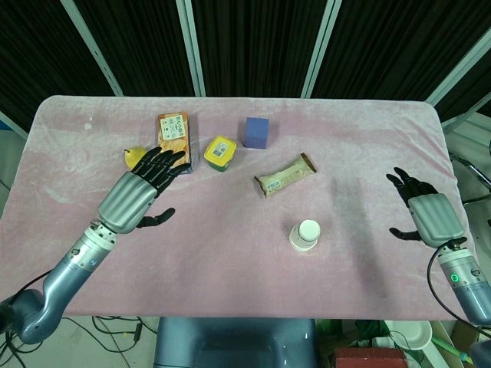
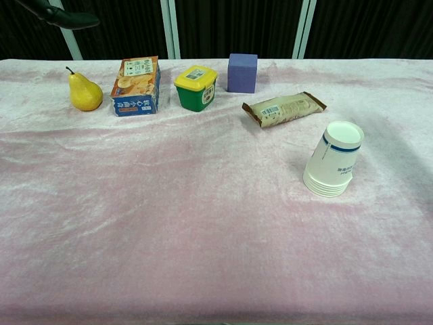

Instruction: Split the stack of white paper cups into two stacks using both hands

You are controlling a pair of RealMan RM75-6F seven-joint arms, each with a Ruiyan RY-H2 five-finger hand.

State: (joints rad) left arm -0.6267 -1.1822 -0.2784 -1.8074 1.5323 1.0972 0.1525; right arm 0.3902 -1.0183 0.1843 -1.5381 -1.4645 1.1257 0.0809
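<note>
At the left of the head view I have my left hand (image 1: 142, 192) raised over the pink cloth-covered table (image 1: 230, 276), palm down, fingers spread and holding nothing; its fingertips reach toward the upper left of the frame, where they overlap the pear and the box. In the chest view only a dark sliver of it shows in the top left corner.

The pear (image 2: 84, 91) stands upright at the upper left of the chest view. Just to its right is the blue and orange snack box (image 2: 136, 86), then a green tub with a yellow lid (image 2: 195, 88), then a purple cube (image 2: 242, 72) a little further back. Right of centre a tan wrapped snack bar (image 2: 284, 110) lies at a slant.

The stack of white paper cups (image 2: 333, 159) sits right of centre, below the snack bar and apart from it. It stands upside down on the cloth, bases up, nested rims showing at the bottom, leaning slightly in the chest view. In the head view I see it from above (image 1: 305, 234), in the lower middle right. Neither hand touches it.

At the far right of the head view my right hand (image 1: 430, 215) hangs near the table's edge, fingers apart and empty, well clear of the cups.
</note>
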